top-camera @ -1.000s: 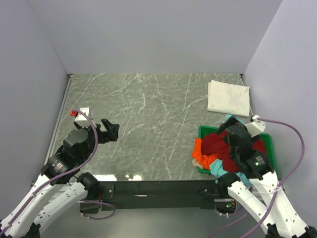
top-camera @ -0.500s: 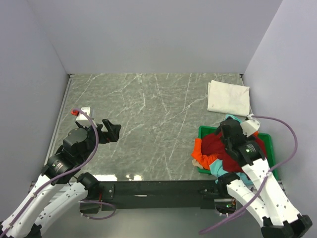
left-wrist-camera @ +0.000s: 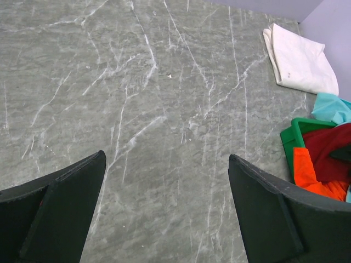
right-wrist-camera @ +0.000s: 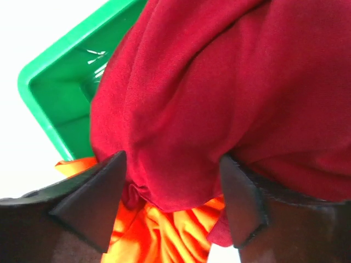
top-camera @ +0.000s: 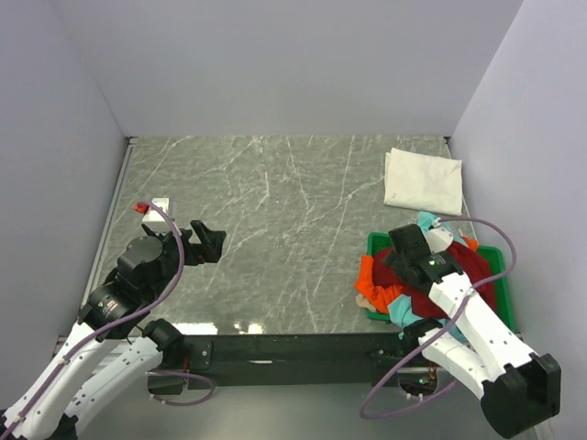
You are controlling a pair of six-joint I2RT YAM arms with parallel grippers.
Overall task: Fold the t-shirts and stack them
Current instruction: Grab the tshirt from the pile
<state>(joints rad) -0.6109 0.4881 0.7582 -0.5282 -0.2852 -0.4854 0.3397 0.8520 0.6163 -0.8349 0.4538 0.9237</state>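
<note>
Dark red t-shirt (right-wrist-camera: 219, 82) tops the orange t-shirt (right-wrist-camera: 159, 230) and teal t-shirt (left-wrist-camera: 332, 107) in the green tray (right-wrist-camera: 60, 104), right pincer (right-wrist-camera: 171, 160) spread astride its bulge; white t-shirt (top-camera: 422, 181) lies folded at the counter's (top-camera: 266, 211) far right, left pincer (left-wrist-camera: 166, 156) spread above bare counter

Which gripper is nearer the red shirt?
Right. The right gripper is at the red shirt in the tray, open astride a fold; the left gripper hovers over the table, far to the shirt's left.

Grey, marble-veined table (top-camera: 275, 229), viewed from above. A folded white t-shirt (top-camera: 422, 181) lies flat at its far right corner. A green tray (top-camera: 376, 243) stands near the right front edge.
</note>
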